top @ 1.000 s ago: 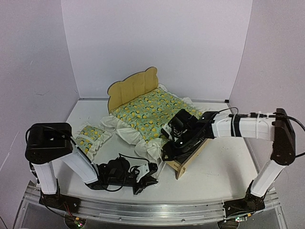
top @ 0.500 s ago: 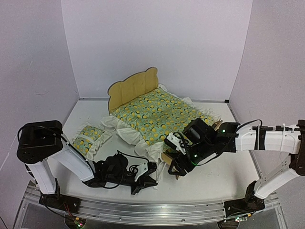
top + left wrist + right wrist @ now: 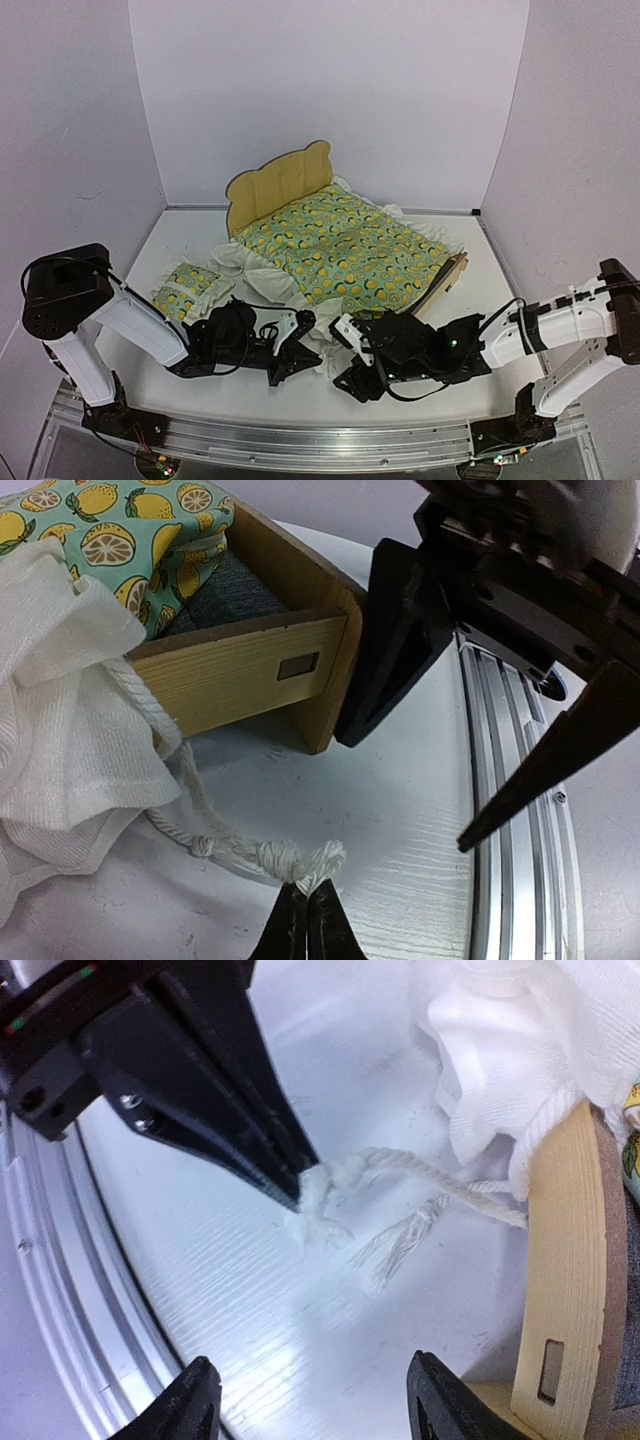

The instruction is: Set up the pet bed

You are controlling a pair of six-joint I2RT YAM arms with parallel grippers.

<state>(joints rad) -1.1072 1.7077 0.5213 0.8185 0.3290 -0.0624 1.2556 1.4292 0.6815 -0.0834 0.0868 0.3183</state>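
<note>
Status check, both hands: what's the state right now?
Left hand: shut on the knotted end of the white cord.
Right hand: open, holding nothing.

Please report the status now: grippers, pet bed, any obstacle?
Left gripper shut on white cord end. Right gripper open, facing it. Pet bed under quilt; pillow lies apart.

A ruffled pillow lies near the lemon-print quilt and its cord.

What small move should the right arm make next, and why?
Probably lower the open right gripper onto the loose frayed white cord end and close. The left gripper is shut on the knotted white cord end, and the loose one lies on the table just ahead, untouched.
</note>
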